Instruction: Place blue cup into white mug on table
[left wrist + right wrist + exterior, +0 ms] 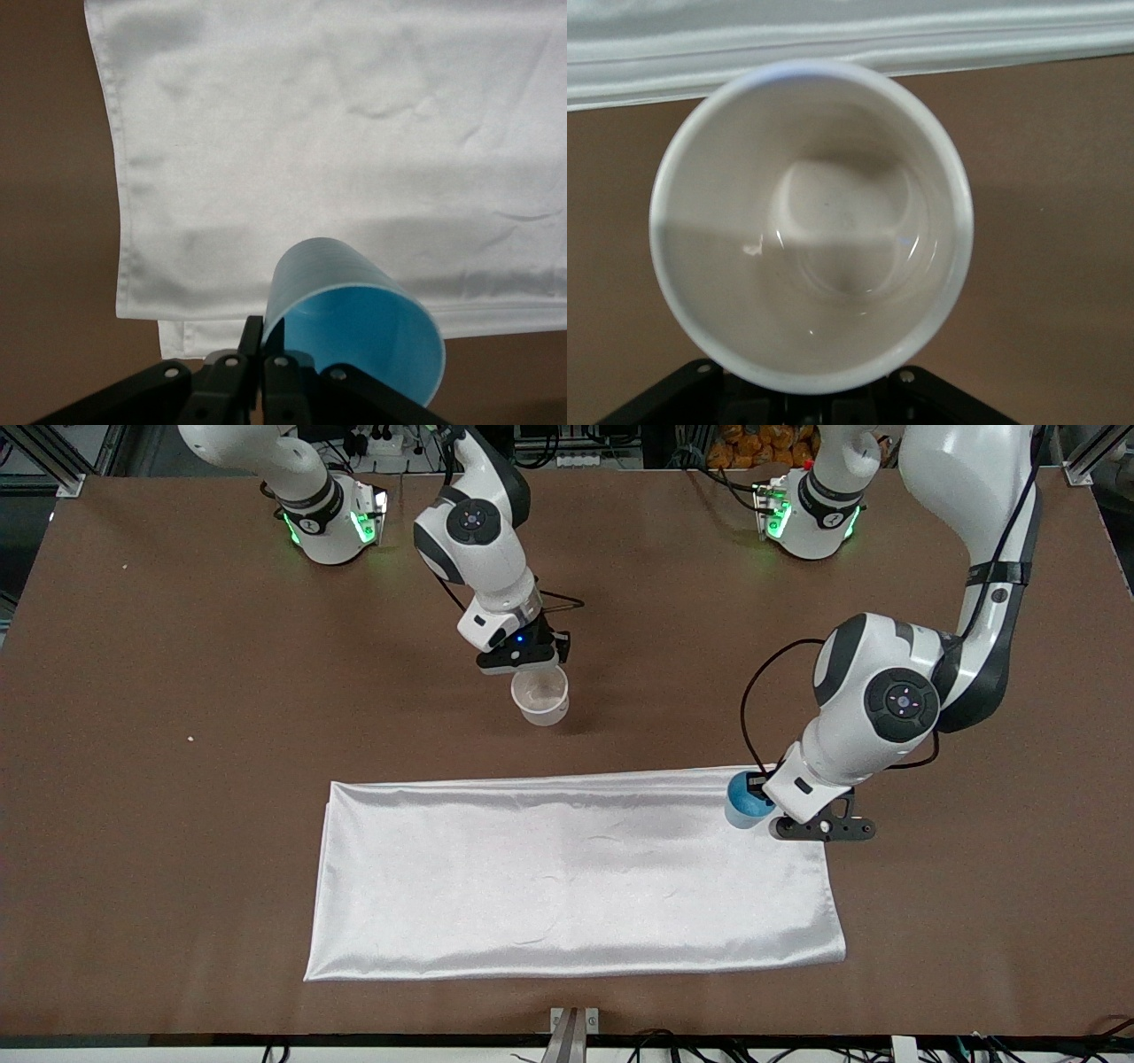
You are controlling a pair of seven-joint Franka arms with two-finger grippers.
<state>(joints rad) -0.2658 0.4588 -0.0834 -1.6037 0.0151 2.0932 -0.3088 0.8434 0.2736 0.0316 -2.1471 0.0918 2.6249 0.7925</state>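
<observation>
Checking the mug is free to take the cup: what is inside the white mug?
Nothing: the white mug shows only a bare cream inside and bottom. The right gripper covers its handle. The blue cup is at the left gripper, over the white cloth.

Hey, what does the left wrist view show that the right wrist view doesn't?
Only the left wrist view shows the blue cup, its rim pinched between the left gripper's fingers, over a corner of the white cloth.

Only the right wrist view shows the white mug from above, open and with nothing inside, held at the right gripper; its fingers are hidden by the mug.

Both show the white cloth's edge and the brown table.
</observation>
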